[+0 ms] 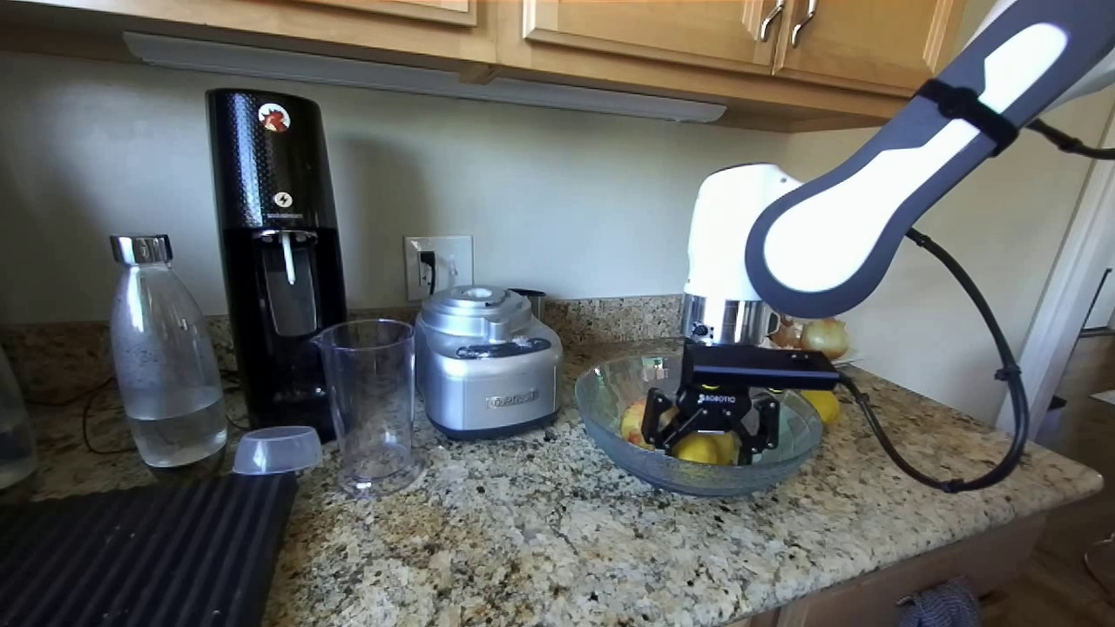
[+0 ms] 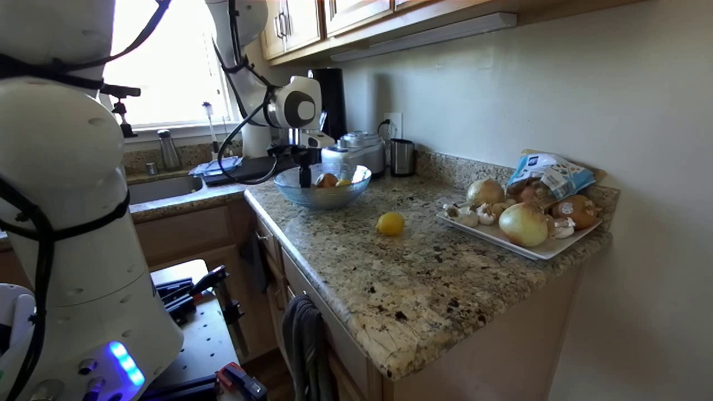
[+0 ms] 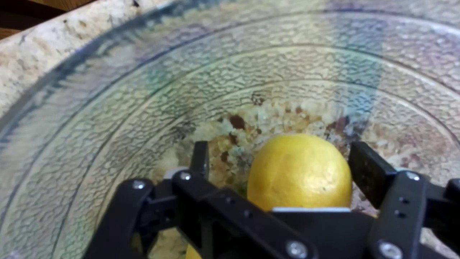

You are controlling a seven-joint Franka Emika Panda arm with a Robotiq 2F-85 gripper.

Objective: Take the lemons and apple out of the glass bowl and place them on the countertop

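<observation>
The clear glass bowl (image 1: 601, 435) stands on the granite countertop (image 1: 523, 549); it also shows in an exterior view (image 2: 323, 197). My gripper (image 1: 707, 444) points down inside the bowl. In the wrist view the gripper (image 3: 279, 158) is open around a yellow lemon (image 3: 300, 172). The right finger is close to or touching it; a gap shows at the left finger. Part of another lemon (image 3: 192, 253) shows at the bottom edge. The reddish apple (image 1: 634, 422) lies in the bowl beside the gripper, also visible in an exterior view (image 2: 326, 180). One lemon (image 2: 390, 223) lies on the countertop outside the bowl.
A steel food processor (image 1: 492, 383) and a clear pitcher (image 1: 370, 401) stand beside the bowl. A black soda machine (image 1: 279, 261), a bottle (image 1: 165, 366) and a black ribbed mat (image 1: 139, 549) are farther along. A white dish (image 2: 535, 253) holds onions and garlic near the wall.
</observation>
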